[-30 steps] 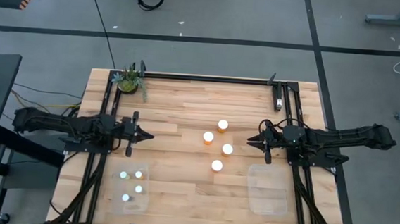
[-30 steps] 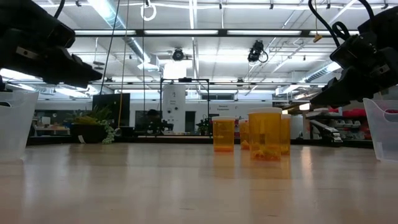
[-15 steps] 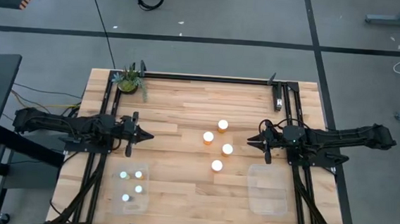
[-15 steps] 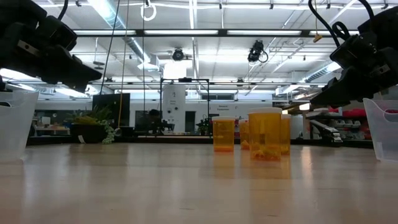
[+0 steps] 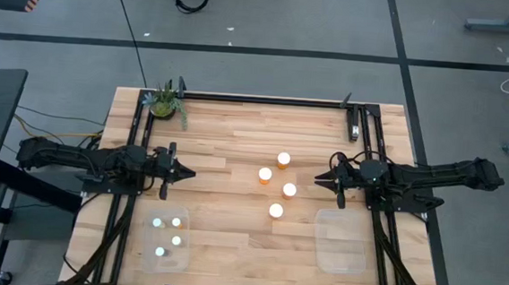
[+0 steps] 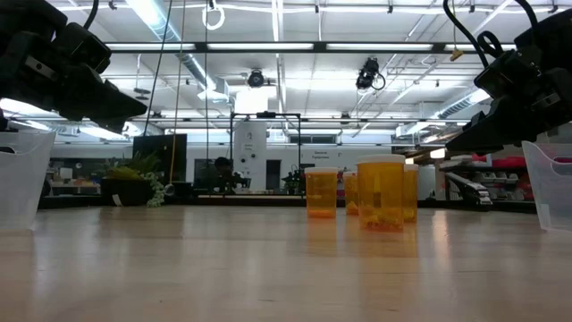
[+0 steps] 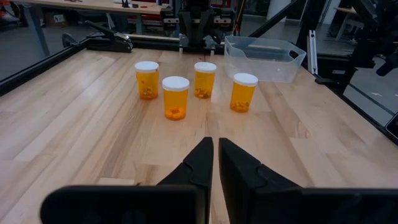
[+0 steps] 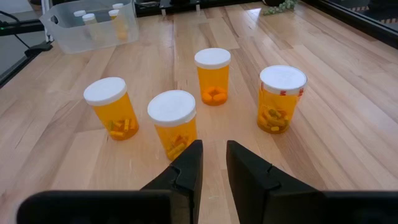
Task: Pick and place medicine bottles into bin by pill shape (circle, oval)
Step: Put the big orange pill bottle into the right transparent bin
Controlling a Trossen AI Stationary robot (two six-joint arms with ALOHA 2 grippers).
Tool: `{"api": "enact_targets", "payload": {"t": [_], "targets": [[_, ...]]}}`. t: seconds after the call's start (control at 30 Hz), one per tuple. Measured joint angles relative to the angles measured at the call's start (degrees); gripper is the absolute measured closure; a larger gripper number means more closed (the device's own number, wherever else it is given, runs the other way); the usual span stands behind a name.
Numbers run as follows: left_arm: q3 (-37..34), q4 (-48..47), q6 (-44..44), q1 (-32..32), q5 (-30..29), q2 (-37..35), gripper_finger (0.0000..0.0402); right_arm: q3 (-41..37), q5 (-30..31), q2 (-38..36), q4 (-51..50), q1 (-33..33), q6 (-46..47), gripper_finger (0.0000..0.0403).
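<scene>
Several orange medicine bottles [image 5: 277, 184] with white caps stand upright in the middle of the table, clear in the left wrist view [image 7: 175, 97] and the right wrist view [image 8: 173, 123]. Several smaller whitish bottles [image 5: 169, 238] stand in the clear bin [image 5: 165, 260] at the near left. My left gripper [image 5: 189, 173] hovers left of the orange bottles, its fingers [image 7: 205, 155] all but together. My right gripper [image 5: 317, 176] hovers right of them, its fingers [image 8: 189, 162] a little apart. Both point at the bottles and hold nothing.
A clear bin [image 5: 341, 256] with nothing showing in it stands at the near right. A small green potted plant [image 5: 164, 102] sits at the far left corner. Black rails [image 5: 266, 98] run along the far edge and both sides. Bare wood lies in front of the bottles.
My left gripper has opened a little, as the low view shows. It stays in the same place. The bottles and my right gripper have not moved.
</scene>
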Motion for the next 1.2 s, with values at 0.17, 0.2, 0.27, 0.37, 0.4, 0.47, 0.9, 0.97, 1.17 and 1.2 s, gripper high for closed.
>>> {"api": "enact_targets", "payload": {"t": [0.17, 0.2, 0.27, 0.37, 0.4, 0.47, 0.9, 0.97, 1.17, 1.2], "targets": [[0.0, 0.0, 0.0, 0.0, 0.0, 0.0, 0.0377, 0.0, 0.0, 0.0, 0.0, 0.0, 0.0, 0.0324], [0.0, 0.0, 0.0, 0.0, 0.0, 0.0, 0.0378, 0.0, 0.0, 0.0, 0.0, 0.0, 0.0, 0.0324], [0.0, 0.0, 0.0, 0.0, 0.0, 0.0, 0.0381, 0.0, 0.0, 0.0, 0.0, 0.0, 0.0, 0.0324], [0.0, 0.0, 0.1, 0.0, 0.0, 0.0, 0.0380, 0.0, 0.0, 0.0, 0.0, 0.0, 0.0, 0.0324], [0.0, 0.0, 0.0, 0.0, 0.0, 0.0, 0.0378, 0.0, 0.0, 0.0, 0.0, 0.0, 0.0, 0.0324], [0.0, 0.0, 0.0, 0.0, 0.0, 0.0, 0.0374, 0.0, 0.0, 0.0, 0.0, 0.0, 0.0, 0.0324], [0.0, 0.0, 0.0, 0.0, 0.0, 0.0, 0.0378, 0.0, 0.0, 0.0, 7.9, 0.0, 0.1, 0.0324], [0.0, 0.0, 0.1, 0.0, 0.0, 0.0, 0.0380, 0.0, 0.0, 0.0, 9.9, 0.0, 0.2, 0.0324], [0.0, 0.0, 0.0, 0.0, 0.0, 0.0, 0.0375, 0.0, -0.1, 0.0, 18.6, 0.0, 7.6, 0.0324], [0.0, 0.0, 0.1, 0.0, 0.0, 0.0, 0.0373, 0.0, 0.1, 0.0, 20.1, 0.0, 9.1, 0.0324]]}}
